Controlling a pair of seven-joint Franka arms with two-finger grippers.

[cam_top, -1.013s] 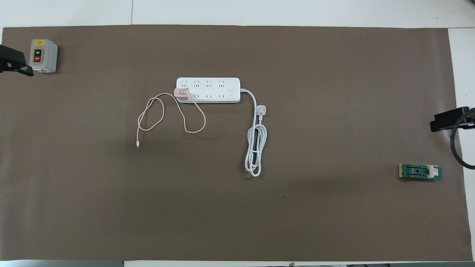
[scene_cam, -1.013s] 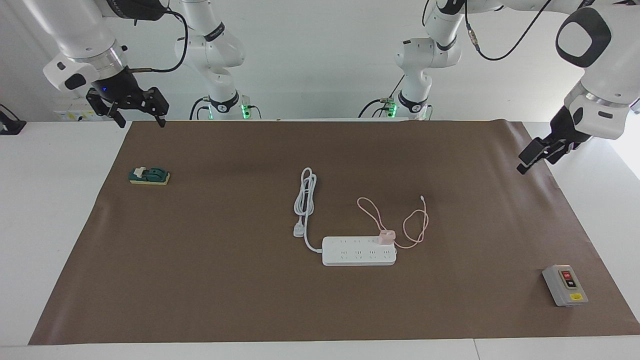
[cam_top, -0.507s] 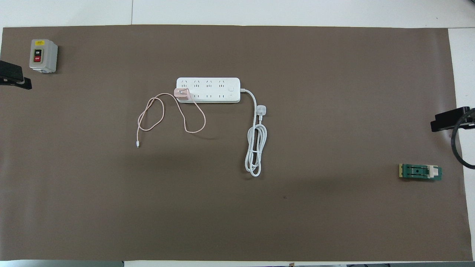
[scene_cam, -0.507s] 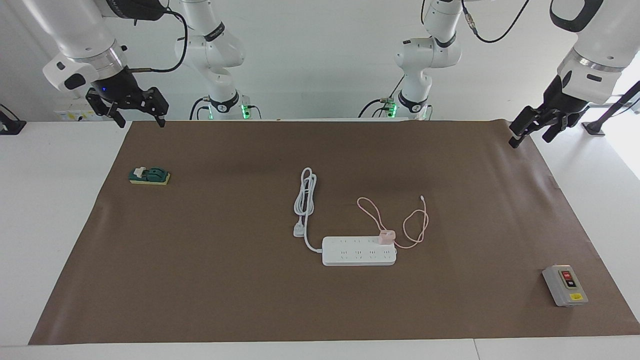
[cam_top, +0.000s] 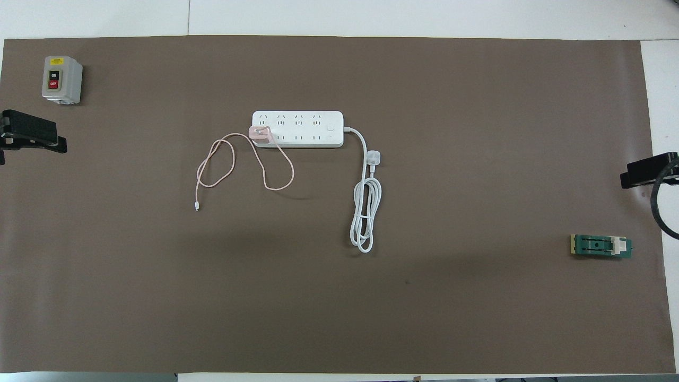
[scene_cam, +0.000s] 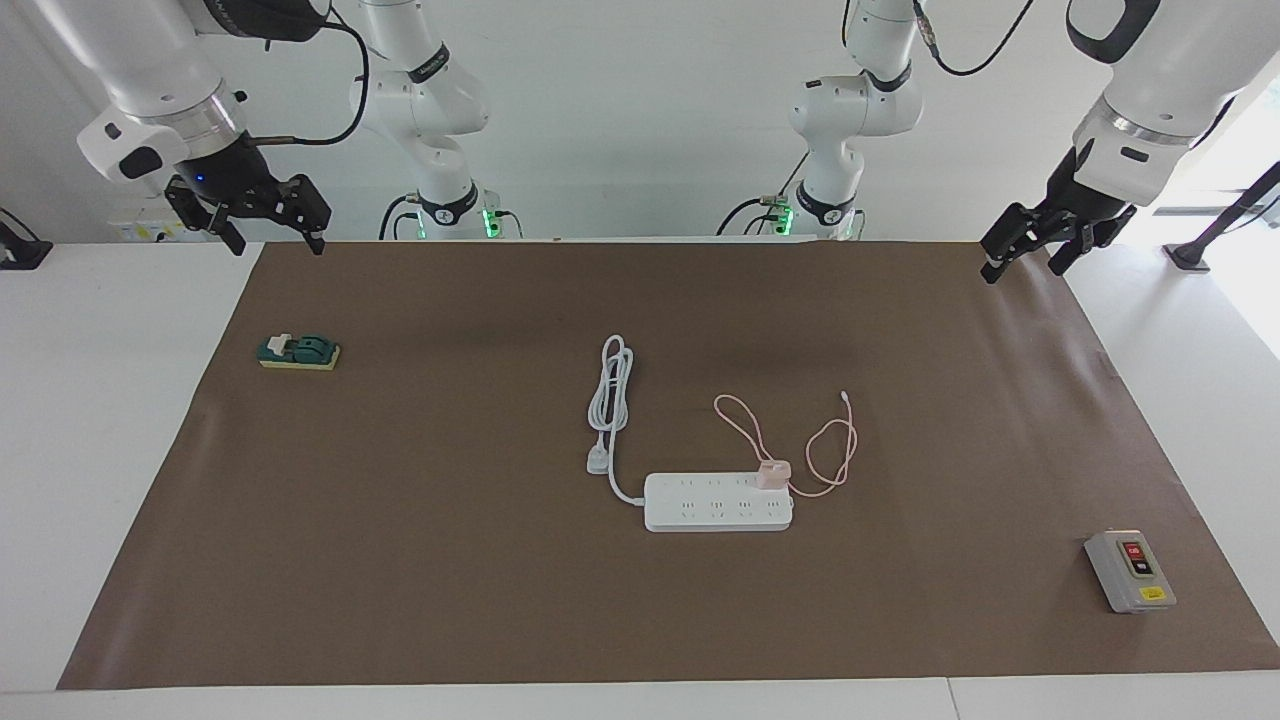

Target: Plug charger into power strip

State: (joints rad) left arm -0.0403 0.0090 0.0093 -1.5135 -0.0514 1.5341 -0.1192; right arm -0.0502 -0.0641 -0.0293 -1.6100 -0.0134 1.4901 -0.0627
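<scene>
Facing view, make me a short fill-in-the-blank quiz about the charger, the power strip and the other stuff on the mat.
1. The small pale pink cube charger sits on the long flat white power strip at the end toward the ____ arm.
2. The grey box with red and black buttons lies ____ from the robots than the power strip.
3. Both end effectors hold ____.

Missing words: left; farther; nothing

White power strip [scene_cam: 718, 502] flat mid-mat; pink cube charger [scene_cam: 772, 474] seated in its end socket, thin pink cable looping alongside
</scene>
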